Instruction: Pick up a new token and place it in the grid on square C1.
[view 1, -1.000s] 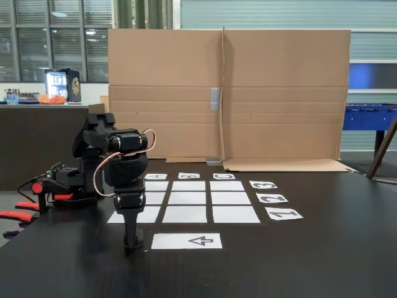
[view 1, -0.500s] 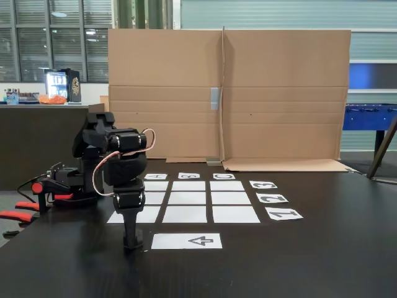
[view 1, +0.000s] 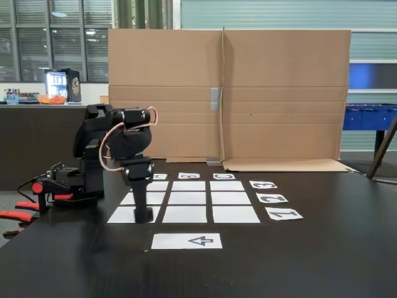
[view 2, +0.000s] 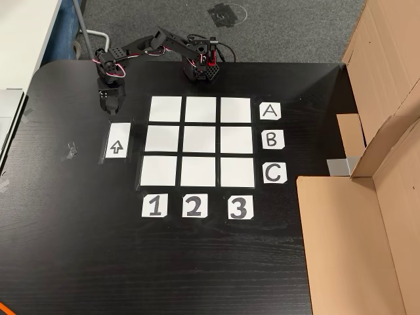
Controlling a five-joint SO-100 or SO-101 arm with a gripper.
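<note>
The black two-finger gripper (view 1: 143, 217) has been lifted from beside the white arrow-marked sheet (view 1: 187, 241) and swung toward the grid of nine white paper rectangles (view 2: 201, 141). Whether its fingers are apart or clamped cannot be told, and the small black puck-like token is possibly carried between them, lost against the dark table (view 2: 197, 262). Square C1 (view 2: 159, 170), the bare white corner rectangle, is unfilled. Labels A, B, C and 1, 2, 3 are readable.
</note>
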